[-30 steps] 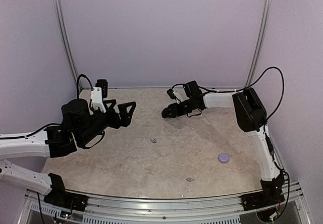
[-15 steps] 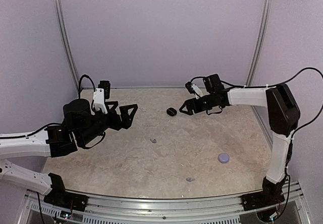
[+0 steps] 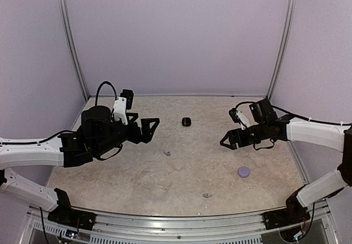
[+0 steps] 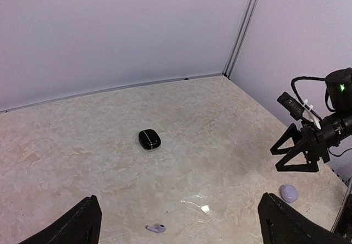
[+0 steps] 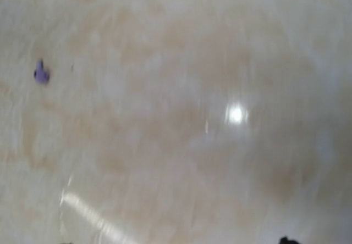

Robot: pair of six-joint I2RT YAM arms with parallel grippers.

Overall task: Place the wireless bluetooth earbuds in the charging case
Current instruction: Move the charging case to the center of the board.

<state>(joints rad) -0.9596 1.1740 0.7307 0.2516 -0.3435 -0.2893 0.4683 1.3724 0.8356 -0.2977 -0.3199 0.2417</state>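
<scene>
From above, the left end effector (image 3: 150,129) hovers spread wide over the beige marbled tabletop (image 3: 121,183); the right end effector (image 3: 227,139) also gapes, empty; a small glossy black charging case (image 3: 187,121) lies between them, a pale lavender earbud (image 3: 167,153) nearer, a second tiny bud (image 3: 207,195) by the front edge, and a round lavender case (image 3: 243,171) to the right.
The left wrist view shows the black case (image 4: 149,139) ahead and the lavender earbud (image 4: 156,228) close.
The right wrist view is blurred; one lavender earbud (image 5: 41,73) lies at far left.

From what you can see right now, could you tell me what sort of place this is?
Most likely a robot test cell, not a home: plain lavender walls with metal corner rails box in a marble-patterned tabletop, and two arms are bolted at its near edge.
</scene>
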